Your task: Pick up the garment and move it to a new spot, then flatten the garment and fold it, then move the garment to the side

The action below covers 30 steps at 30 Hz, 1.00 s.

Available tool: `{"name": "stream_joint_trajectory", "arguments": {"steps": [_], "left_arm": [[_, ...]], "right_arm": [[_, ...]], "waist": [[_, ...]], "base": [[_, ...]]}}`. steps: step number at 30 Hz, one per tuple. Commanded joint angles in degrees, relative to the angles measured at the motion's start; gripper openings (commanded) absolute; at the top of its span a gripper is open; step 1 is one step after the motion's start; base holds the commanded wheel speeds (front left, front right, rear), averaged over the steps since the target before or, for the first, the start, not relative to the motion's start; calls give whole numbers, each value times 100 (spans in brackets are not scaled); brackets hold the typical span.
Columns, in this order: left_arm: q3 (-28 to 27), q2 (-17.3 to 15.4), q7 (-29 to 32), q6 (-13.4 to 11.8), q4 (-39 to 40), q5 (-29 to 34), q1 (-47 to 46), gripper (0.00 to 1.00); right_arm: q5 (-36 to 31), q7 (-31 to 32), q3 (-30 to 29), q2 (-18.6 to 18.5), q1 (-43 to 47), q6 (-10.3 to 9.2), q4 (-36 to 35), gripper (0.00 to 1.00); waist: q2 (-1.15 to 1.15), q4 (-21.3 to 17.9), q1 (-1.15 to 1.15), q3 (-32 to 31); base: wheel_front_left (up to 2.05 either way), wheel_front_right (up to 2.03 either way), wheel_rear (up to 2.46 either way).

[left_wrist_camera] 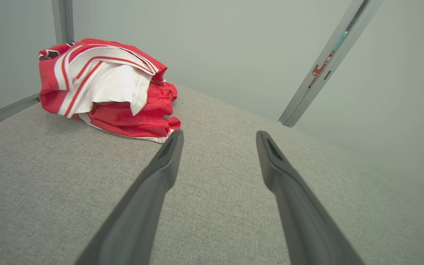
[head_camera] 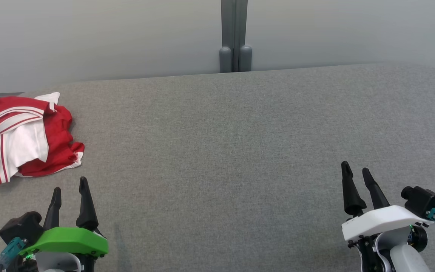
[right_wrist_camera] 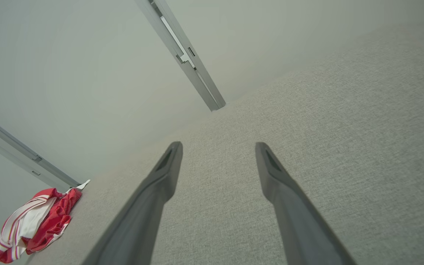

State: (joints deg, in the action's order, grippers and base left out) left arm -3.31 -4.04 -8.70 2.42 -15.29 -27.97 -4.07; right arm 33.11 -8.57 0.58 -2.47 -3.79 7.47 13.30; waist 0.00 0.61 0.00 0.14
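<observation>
The garment (head_camera: 25, 138), red with white stripes and a white panel, lies crumpled in a heap at the upper left of the head view. It rests on the grey bench (head_camera: 221, 151) close to the far left corner and is partly cut by the frame edge. It is neither flattened nor folded, and nothing touches it. The left gripper (head_camera: 70, 183), at the lower left of the frame under a green cover, sits just below the heap and apart from it. Its fingers (left_wrist_camera: 160, 173) stand spread and empty, and in the left wrist view the cloth's hem lies just beyond the left fingertip. The right gripper (head_camera: 355, 166), at the lower right under a white cover, is well apart from the garment, with its fingers likewise spread and holding nothing. The middle and right of the frame show the bench's grey surface, which gives room for laying out. Judgement: the first step, the pick-up, is in hand and no grasp is made. The next move calls for the left gripper to advance up and left onto the heap, lower over a raised fold, and close on cloth before carrying it toward mid-bench. The near hem looks the readiest hold.
</observation>
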Motion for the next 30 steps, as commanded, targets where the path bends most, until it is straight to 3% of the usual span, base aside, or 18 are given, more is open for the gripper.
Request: {"name": "stream_joint_trajectory", "arguments": {"steps": [1, 14, 30], "left_arm": [[8, -62, -49, -30, 13, 165, -124, 100], [72, -131, -83, -74, -32, 784, -167, 100], [129, -187, 294, -183, 163, 1407, -38, 100]], "right_arm": [[-181, -61, 14, -33, -89, 2, -9, 100], [-1009, -237, 22, -40, -110, 3, 142, 100], [-1956, -160, 75, -46, -121, 3, 56, 100]], "waist": [[0, 6, 0, -5], [0, 39, 0, -55], [0, 37, 0, -70]], "base": [[0, 0, 0], [0, 0, 0], [0, 0, 0]]}}
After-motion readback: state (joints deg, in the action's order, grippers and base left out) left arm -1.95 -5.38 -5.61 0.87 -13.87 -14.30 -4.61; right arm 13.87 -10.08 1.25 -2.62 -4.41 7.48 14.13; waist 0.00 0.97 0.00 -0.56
